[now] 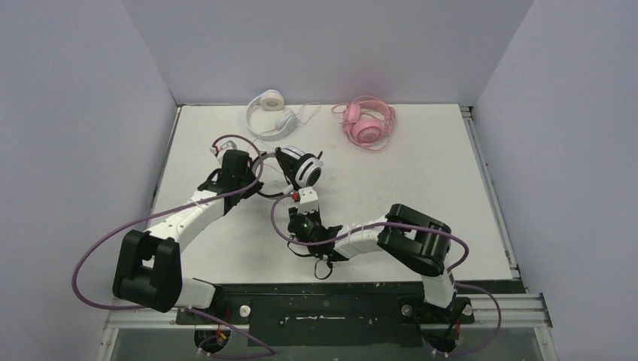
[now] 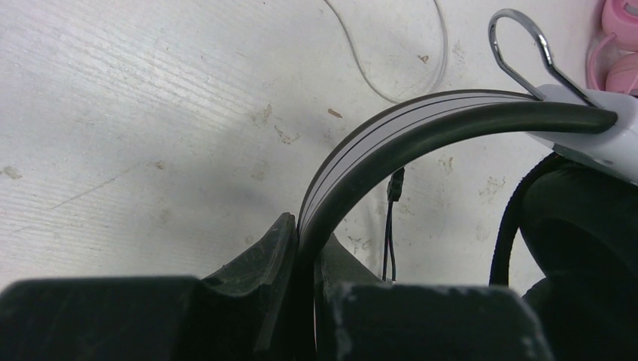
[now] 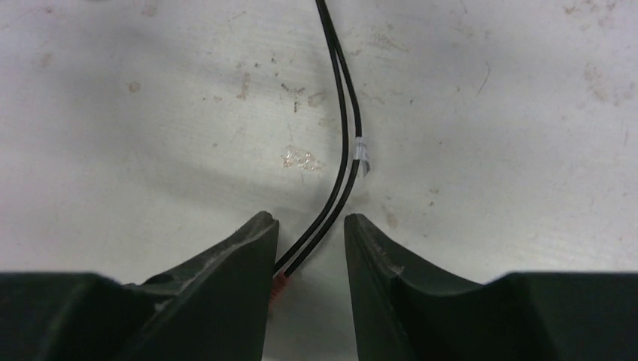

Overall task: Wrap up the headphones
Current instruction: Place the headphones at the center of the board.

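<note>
Two strands of thin black cable run far-to-near between the right gripper's parted fingers, unpinched, while the left gripper, just left of the mid-table black-and-white headset, is clamped on its headband.

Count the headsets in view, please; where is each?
3: the white headset at the far edge; pink headset right of it; black-and-white headset mid-table, held by the left hand. None seems hidden.
</note>
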Action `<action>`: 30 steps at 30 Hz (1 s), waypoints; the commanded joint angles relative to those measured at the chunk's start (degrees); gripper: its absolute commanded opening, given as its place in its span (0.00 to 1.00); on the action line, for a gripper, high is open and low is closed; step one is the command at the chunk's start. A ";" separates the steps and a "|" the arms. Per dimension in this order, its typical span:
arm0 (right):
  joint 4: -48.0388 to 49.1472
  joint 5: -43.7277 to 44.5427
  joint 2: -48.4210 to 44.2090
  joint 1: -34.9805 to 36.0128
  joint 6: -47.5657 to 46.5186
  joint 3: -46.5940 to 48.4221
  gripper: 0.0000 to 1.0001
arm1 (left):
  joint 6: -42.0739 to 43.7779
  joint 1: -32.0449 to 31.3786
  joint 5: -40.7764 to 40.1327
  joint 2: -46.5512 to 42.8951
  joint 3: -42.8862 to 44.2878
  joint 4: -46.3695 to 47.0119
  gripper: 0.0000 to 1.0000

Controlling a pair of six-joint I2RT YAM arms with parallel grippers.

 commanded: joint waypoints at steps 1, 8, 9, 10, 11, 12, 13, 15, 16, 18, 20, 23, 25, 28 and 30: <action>-1.58 -1.76 0.39 -0.42 0.06 0.37 0.27 | -2.99 0.62 1.10 -0.10 0.60 6.60 0.00; -2.96 -2.42 -7.51 3.59 -3.41 -4.93 0.00 | -5.44 1.02 -3.98 1.40 0.51 3.98 0.00; -2.81 -3.20 -9.22 4.05 -3.53 -5.93 0.00 | -5.28 1.04 -4.75 1.45 0.27 4.16 0.00; -2.97 -3.85 -11.04 4.37 -3.40 -6.79 0.00 | -4.81 1.02 -5.58 1.40 -0.30 4.72 0.00; -3.36 -4.45 -12.99 4.53 -3.27 -7.61 0.00 | -4.78 1.06 -6.45 1.23 -1.04 5.20 0.00; -3.95 -4.90 -15.49 4.55 -3.06 -8.20 0.00 | -4.90 1.10 -7.49 0.92 -1.91 5.71 0.00; -4.65 -5.36 -17.22 4.55 -3.03 -8.62 0.00 | -4.97 1.10 -8.30 0.70 -2.77 6.28 0.00; -5.63 -6.91 -20.34 4.60 -4.20 -8.90 0.00 | -5.01 1.04 -9.28 0.41 -4.33 7.76 0.00; -5.78 -8.29 -21.59 4.56 -5.62 -8.80 0.00 | -4.98 1.03 -9.51 0.56 -4.98 8.23 0.00; -7.10 -10.96 -22.79 4.51 -7.35 -7.32 0.00 | -4.52 1.02 -9.98 1.07 -5.34 8.81 0.00; -9.48 -13.87 -22.67 4.07 -9.00 -4.30 0.00 | -3.92 0.89 -9.89 1.94 -5.28 8.80 0.00; -12.11 -19.79 -21.58 2.14 -10.12 0.73 0.00 | -3.48 0.55 -9.54 2.85 -5.69 9.28 0.00; -12.84 -25.23 -20.62 -0.32 -10.55 3.90 0.00 | -3.01 -0.12 -9.56 3.20 -6.43 9.90 0.00; -14.84 -31.28 -18.73 -3.38 -11.97 8.43 0.00 | -2.18 -1.58 -11.12 3.45 -7.12 10.22 0.00; -16.94 -32.62 -17.08 -4.39 -13.90 11.76 0.00 | -1.51 -2.64 -12.12 3.76 -7.40 10.25 0.00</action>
